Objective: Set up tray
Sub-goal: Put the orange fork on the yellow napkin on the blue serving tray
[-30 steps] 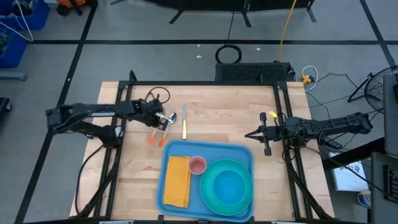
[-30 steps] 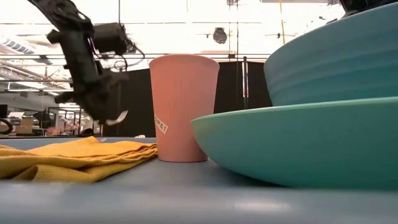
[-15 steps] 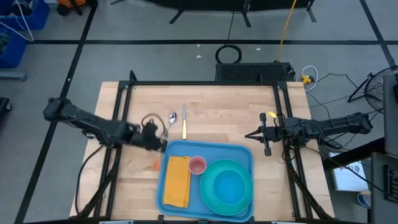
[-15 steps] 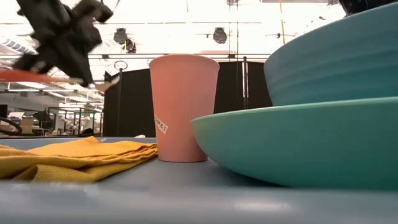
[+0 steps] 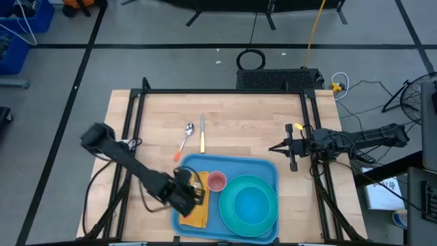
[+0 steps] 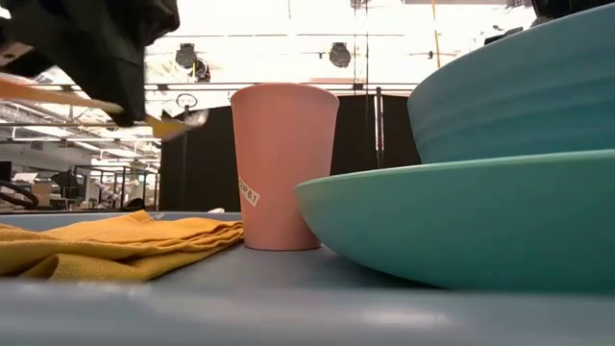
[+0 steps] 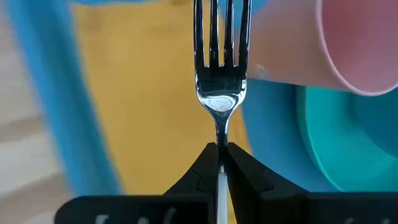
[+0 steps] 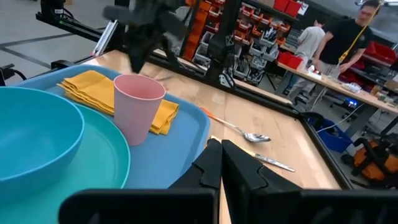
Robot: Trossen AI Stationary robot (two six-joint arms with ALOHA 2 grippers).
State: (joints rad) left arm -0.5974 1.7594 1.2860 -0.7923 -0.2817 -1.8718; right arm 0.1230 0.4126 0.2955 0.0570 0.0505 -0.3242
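Note:
The blue tray [image 5: 229, 162] lies at the table's near middle and carries a folded yellow napkin [image 5: 199, 213], a pink cup [image 5: 216, 181] and a teal plate with a bowl [image 5: 250, 203]. My left gripper [image 5: 192, 195] hovers over the napkin [image 7: 149, 93], shut on a fork [image 7: 220, 68]. The fork's tines point toward the cup [image 7: 311, 43]. In the low view the fork [image 6: 178, 123] hangs above the napkin [image 6: 115, 245]. My right gripper [image 5: 293, 152] waits, shut, by the table's right edge. My left gripper pinches the fork between its two fingertips at the thin neck [image 7: 220, 132], just behind the tines. The fork lies across the fingers, tines pointing away from the gripper. The fingers come from the table's left, slanting down. The fork is lifted clear above the napkin.
A spoon with an orange handle [image 5: 184, 139] and a knife with a yellow handle [image 5: 202, 135] lie on the bare wood beyond the tray's far edge. Black frame rails run along the table's left, far and right sides. People stand at benches [image 8: 348, 43] in the room behind.
My left gripper, shut on the fork, has swung from beside the spoon and knife toward the near edge and a little right. It now hangs over the napkin on the tray. The fork has gone with it, off the wood. The spoon and knife stayed.

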